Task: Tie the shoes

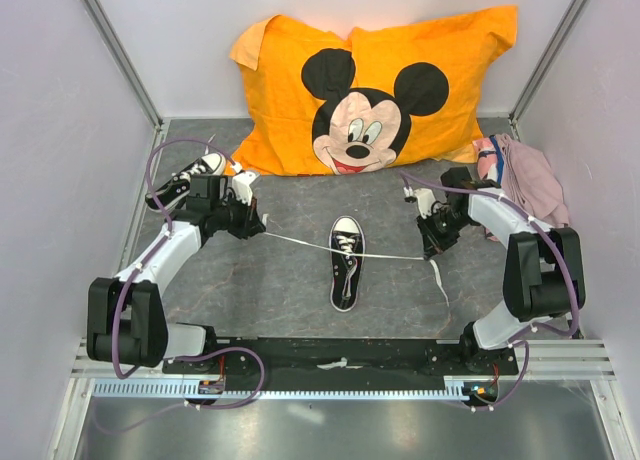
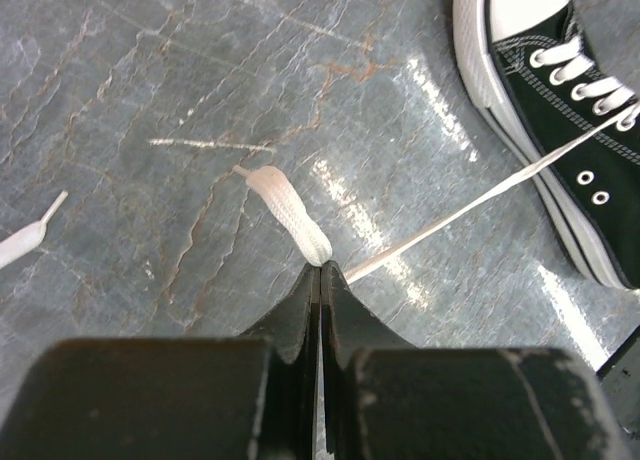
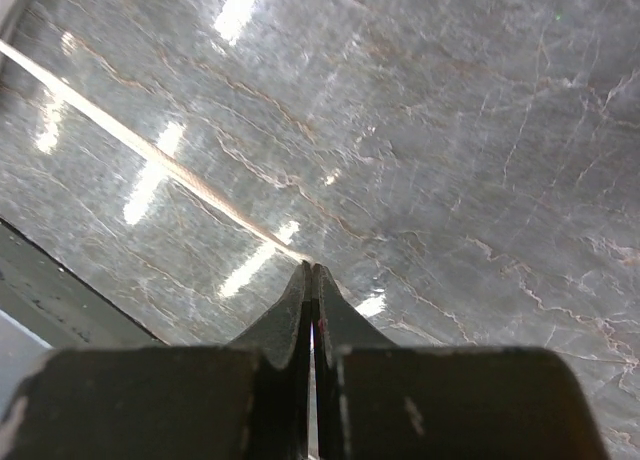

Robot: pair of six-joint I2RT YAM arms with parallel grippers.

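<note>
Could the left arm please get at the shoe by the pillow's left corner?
Probably: that shoe lies beside the arm, nothing between, but the left tool is shut on the lace of the middle shoe.

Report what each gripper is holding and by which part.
Left gripper: one white lace of the centre shoe, pinched near its free end. Right gripper: the shoe's other lace, pinched along its length, tail trailing past the fingers.

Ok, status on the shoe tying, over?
Left gripper shut on left lace, right gripper shut on right lace. Centre shoe flat on its sole, both laces taut sideways. Second shoe back left by the left arm; nothing in the way.
</note>
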